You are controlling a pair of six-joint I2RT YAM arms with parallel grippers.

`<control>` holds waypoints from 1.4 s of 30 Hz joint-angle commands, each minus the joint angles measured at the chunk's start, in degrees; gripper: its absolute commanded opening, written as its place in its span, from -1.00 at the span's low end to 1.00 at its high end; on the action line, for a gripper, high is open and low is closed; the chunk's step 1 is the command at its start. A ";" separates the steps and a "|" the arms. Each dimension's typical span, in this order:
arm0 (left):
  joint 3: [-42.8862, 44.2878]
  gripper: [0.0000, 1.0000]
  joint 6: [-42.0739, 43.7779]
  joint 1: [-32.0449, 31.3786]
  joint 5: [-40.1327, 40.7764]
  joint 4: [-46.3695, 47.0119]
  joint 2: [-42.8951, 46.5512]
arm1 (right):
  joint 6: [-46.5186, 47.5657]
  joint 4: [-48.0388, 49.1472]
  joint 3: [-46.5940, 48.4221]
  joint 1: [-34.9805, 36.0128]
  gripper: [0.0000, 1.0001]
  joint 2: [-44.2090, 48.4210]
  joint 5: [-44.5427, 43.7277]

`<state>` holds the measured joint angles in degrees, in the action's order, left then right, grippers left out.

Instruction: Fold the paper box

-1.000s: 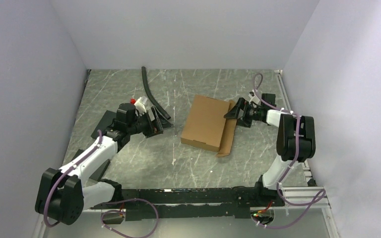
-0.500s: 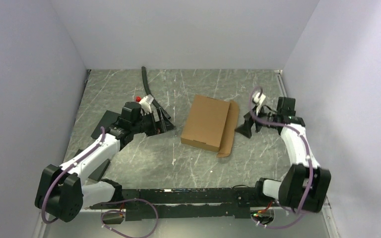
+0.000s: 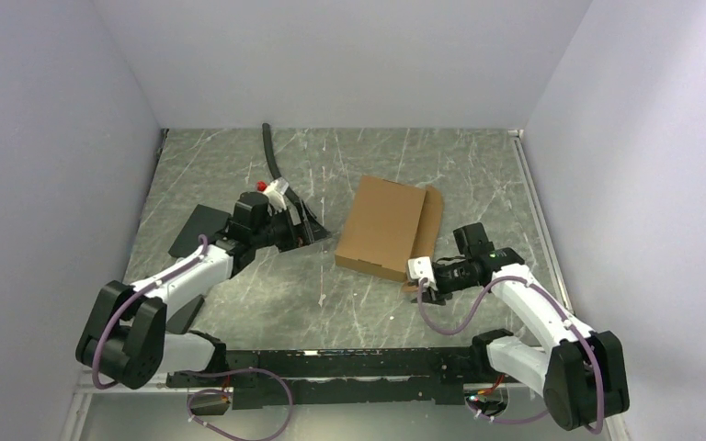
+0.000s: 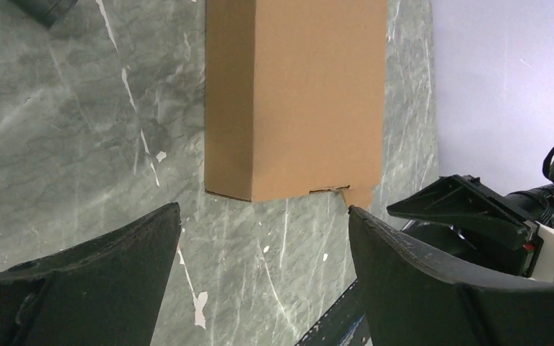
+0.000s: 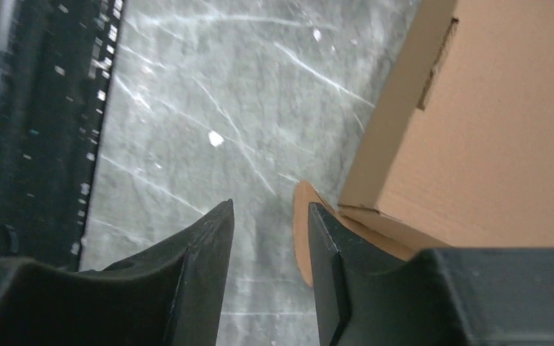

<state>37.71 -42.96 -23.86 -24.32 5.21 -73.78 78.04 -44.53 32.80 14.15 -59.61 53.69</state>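
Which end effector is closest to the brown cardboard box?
The right end effector, just beside the near corner flap of the flat brown cardboard box. The left end effector is farther off.

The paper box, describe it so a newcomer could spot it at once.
On the grey marbled table, look right of centre. The paper box lies there, a shallow rectangle with a flap along its right edge. It is the only brown cardboard thing in view.
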 commanded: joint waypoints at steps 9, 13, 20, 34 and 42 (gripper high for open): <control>5.22 0.80 2.76 -8.57 11.51 -1.03 -3.46 | -0.65 12.58 -3.64 1.71 -0.14 0.33 -9.04; 7.43 0.80 2.99 -9.43 14.79 -2.71 -5.98 | -0.17 12.95 -4.29 3.11 -0.20 -0.50 -9.54; 9.37 0.75 2.41 -9.86 14.62 -1.40 -10.94 | -2.58 17.38 -5.29 6.43 -0.29 -2.65 -13.66; 13.51 0.61 1.85 -10.64 14.86 -1.15 -18.87 | -5.34 17.55 -5.16 6.64 -0.90 -2.75 -15.89; 13.45 0.49 1.71 -10.68 14.77 -0.55 -20.62 | -6.88 15.14 -4.23 4.23 -1.00 -3.62 -15.24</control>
<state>49.28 -41.19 -34.22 -10.04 2.85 -93.43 72.60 -27.94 27.57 19.99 -62.63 38.39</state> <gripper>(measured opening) 0.750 0.012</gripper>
